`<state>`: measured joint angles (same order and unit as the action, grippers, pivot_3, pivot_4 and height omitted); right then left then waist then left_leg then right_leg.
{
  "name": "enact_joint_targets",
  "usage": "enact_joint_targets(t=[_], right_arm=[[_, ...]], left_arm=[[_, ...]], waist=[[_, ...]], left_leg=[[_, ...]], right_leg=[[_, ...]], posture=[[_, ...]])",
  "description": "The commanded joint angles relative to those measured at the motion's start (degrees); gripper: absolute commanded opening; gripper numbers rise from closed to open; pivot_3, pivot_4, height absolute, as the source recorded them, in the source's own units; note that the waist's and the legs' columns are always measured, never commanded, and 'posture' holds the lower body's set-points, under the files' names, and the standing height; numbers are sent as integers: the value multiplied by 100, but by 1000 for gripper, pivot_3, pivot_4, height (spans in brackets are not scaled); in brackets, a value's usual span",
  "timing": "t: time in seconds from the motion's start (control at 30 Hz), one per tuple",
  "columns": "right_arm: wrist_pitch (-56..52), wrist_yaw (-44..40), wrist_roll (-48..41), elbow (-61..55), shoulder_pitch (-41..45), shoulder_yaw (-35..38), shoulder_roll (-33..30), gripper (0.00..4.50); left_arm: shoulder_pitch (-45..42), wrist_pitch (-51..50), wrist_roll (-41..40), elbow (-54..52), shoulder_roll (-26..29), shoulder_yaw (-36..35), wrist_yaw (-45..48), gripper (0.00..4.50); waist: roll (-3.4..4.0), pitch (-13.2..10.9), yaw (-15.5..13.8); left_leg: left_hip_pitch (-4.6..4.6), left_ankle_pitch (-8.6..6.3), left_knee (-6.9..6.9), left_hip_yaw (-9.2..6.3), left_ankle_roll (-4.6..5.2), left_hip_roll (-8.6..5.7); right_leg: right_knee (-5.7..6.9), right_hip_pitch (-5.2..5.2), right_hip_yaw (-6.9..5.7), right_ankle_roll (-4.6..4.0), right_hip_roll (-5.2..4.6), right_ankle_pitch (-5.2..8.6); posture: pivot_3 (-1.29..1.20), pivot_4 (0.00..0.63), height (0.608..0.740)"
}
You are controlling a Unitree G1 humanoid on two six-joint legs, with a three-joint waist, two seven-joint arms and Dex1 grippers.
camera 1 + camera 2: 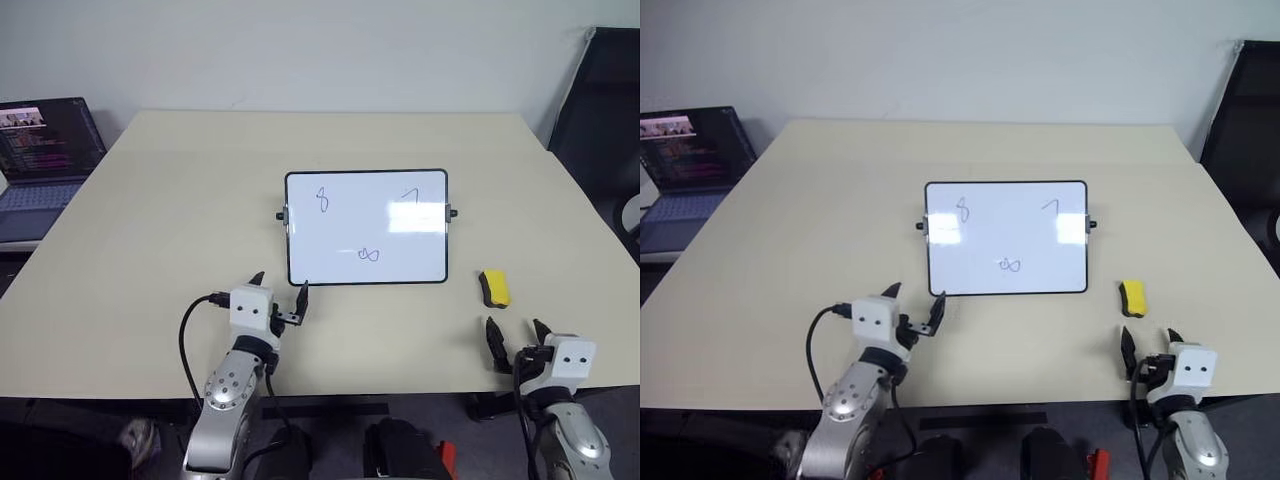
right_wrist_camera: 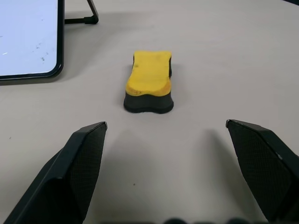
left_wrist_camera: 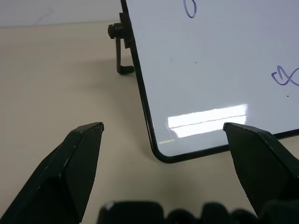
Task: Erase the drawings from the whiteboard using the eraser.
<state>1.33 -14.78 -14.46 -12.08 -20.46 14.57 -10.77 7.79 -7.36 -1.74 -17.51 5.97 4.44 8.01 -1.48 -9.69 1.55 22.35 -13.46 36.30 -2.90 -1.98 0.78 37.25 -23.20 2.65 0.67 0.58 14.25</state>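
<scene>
The whiteboard (image 1: pixel 366 228) stands tilted on small legs in the middle of the table, with three blue drawings: an "8" loop (image 1: pixel 322 200), a "7" stroke (image 1: pixel 410 195) and a sideways loop (image 1: pixel 369 255). The yellow eraser (image 1: pixel 494 288), black underneath, lies on the table to the right of the board. My left gripper (image 1: pixel 281 293) is open just in front of the board's near left corner (image 3: pixel 161 156). My right gripper (image 1: pixel 515 338) is open a short way in front of the eraser (image 2: pixel 149 81), not touching it.
An open laptop (image 1: pixel 40 160) sits on a separate surface at the far left. A dark chair (image 1: pixel 600 110) stands past the table's right edge. The beige table (image 1: pixel 180 200) has wide bare room around the board.
</scene>
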Motion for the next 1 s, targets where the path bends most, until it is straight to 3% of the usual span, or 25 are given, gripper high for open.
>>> enact_joint_targets(t=[0.03,1.0], right_arm=[[-36,96,90,-307,-2,49,-60,4478],[215,56,83,576,531,38,-70,4478]], left_arm=[[-67,117,35,-208,-53,55,-36,4500],[-525,344,102,79,36,-44,-68,4500]], waist=[[1,0,0],[6,10,9]], left_leg=[[0,0,0,0,0,0],[-12,0,3,10,0,-6]], right_leg=[[0,0,0,0,0,0],[6,4,3,0,14,-1]], posture=[[0,150,740],[0,150,740]])
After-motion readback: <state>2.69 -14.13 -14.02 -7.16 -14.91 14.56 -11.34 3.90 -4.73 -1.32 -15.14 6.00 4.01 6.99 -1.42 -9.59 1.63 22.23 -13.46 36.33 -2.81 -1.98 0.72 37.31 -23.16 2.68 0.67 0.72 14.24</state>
